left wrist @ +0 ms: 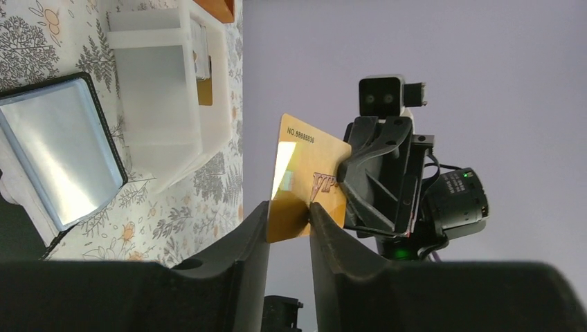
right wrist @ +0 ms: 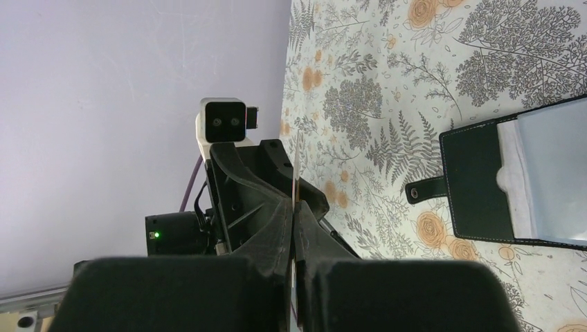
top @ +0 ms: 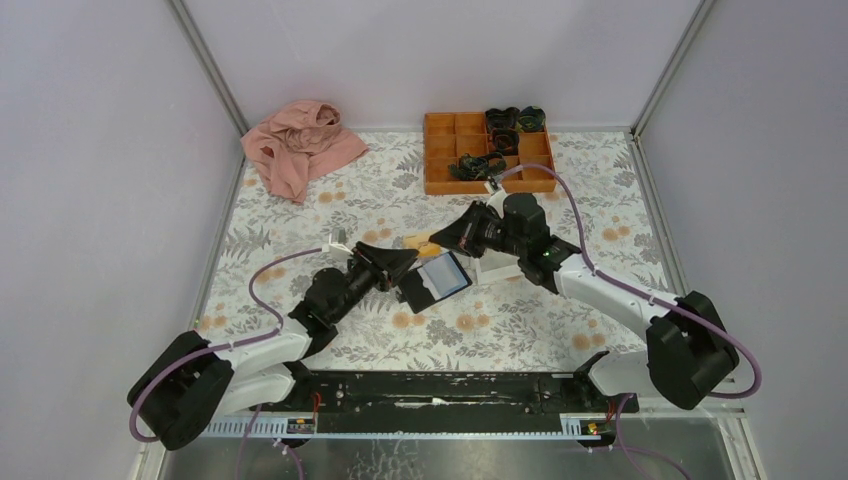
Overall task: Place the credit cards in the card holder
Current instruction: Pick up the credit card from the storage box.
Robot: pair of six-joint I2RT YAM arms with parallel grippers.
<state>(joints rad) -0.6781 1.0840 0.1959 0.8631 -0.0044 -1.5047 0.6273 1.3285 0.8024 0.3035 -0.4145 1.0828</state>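
Observation:
A gold credit card (left wrist: pixel 304 162) hangs in the air above the table, marked "VIP" with a number along its top. My right gripper (right wrist: pixel 294 207) is shut on it; there the card (right wrist: pixel 295 166) shows edge-on between the fingers. The left gripper (left wrist: pixel 289 207) has its jaws partly closed around the card's lower corner, a fingertip (left wrist: pixel 315 211) at each side and a gap still between them. In the top view both grippers meet at the card (top: pixel 418 240). The card holder (top: pixel 442 278) lies open below them, black with light-blue pockets (left wrist: pixel 62 149), and also shows in the right wrist view (right wrist: pixel 477 187).
A small white tray (top: pixel 495 268) sits beside the holder, with a tan card (left wrist: pixel 203 90) standing in it. An orange compartment tray (top: pixel 445 150) with dark items stands at the back. A pink cloth (top: pixel 300 145) lies at the back left.

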